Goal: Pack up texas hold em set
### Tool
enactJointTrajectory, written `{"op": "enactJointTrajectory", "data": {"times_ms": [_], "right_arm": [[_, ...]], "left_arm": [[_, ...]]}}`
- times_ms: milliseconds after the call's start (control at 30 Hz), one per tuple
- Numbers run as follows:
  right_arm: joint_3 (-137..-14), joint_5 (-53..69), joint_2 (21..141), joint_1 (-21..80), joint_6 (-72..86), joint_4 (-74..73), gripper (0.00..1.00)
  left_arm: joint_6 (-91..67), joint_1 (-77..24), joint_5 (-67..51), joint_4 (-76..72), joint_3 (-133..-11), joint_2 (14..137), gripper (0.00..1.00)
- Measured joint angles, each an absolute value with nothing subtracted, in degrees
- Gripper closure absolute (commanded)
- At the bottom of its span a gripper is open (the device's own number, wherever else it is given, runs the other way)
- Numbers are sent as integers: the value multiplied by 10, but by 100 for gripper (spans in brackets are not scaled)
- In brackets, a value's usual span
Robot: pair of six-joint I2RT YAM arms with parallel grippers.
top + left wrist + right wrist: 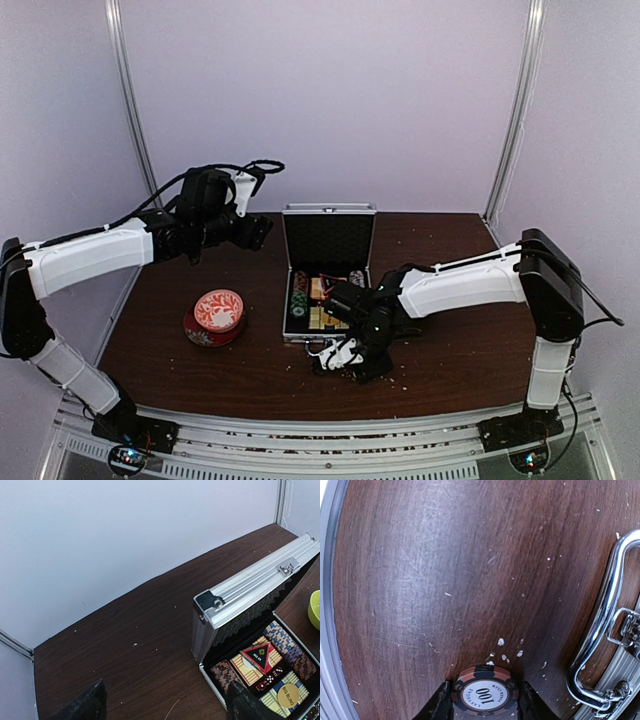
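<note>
Right wrist view is showing a brown-and-black striped poker chip (485, 694) marked 100, lying flat on the dark wooden counter (430, 580) and sitting between the two fingers of the right end effector (485, 700), which are pressing against its edges and so are clamped on it. Just to its right, the chrome handle (600, 630) of the silver aluminium case (327, 275) is sticking out from the case's front wall. From above, the case is standing open near the middle of the counter, its black-lined lid upright at the back, with the right arm bending down just in front of its near edge. Inside, the left wrist camera is picking out rows of striped chips (289, 647), a tan card deck (247, 666), a red triangular button (260, 656), dark red dice (270, 678) and a round gold button reading BIG BLIND (288, 695). The left end effector (252, 232) is hovering above the counter left of the lid, its fingers (85, 705) standing wide apart and holding nothing. A round red tin with a white floral lid (216, 316) is resting on the counter well left of the case. A lime-green bowl (315, 610) is peeking in beyond the case.
</note>
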State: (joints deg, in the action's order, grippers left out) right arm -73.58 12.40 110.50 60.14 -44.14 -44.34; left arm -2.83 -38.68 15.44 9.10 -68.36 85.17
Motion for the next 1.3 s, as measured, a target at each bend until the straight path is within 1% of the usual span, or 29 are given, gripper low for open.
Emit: {"op": "enactJointTrajectory", "data": {"times_ms": [167,267,533,700,833,1000,1300], "right_arm": [[-737,126,1106,601,-432,-444,69],[-738,126,1106,601,-430,-446,71],[-766,128,1098,600,-414,-488,72],[-802,135,1053,579,-392,-492,73],[-818,138,1026,526,-372,-469,73],[-820,123,1022,467,-348,-426,73],[-801,72,1023,457,-334,-363,72]], "left_arm": [[-28,-387,153,91,-684,852,17],[-28,-387,152,91,-684,852,17],[-24,-387,152,91,-684,852,17],[-24,-387,150,91,-684,852,17],[-24,-387,148,91,-684,852,17],[-24,-387,147,91,-684,852,17],[-23,-387,147,91,-684,852,17]]}}
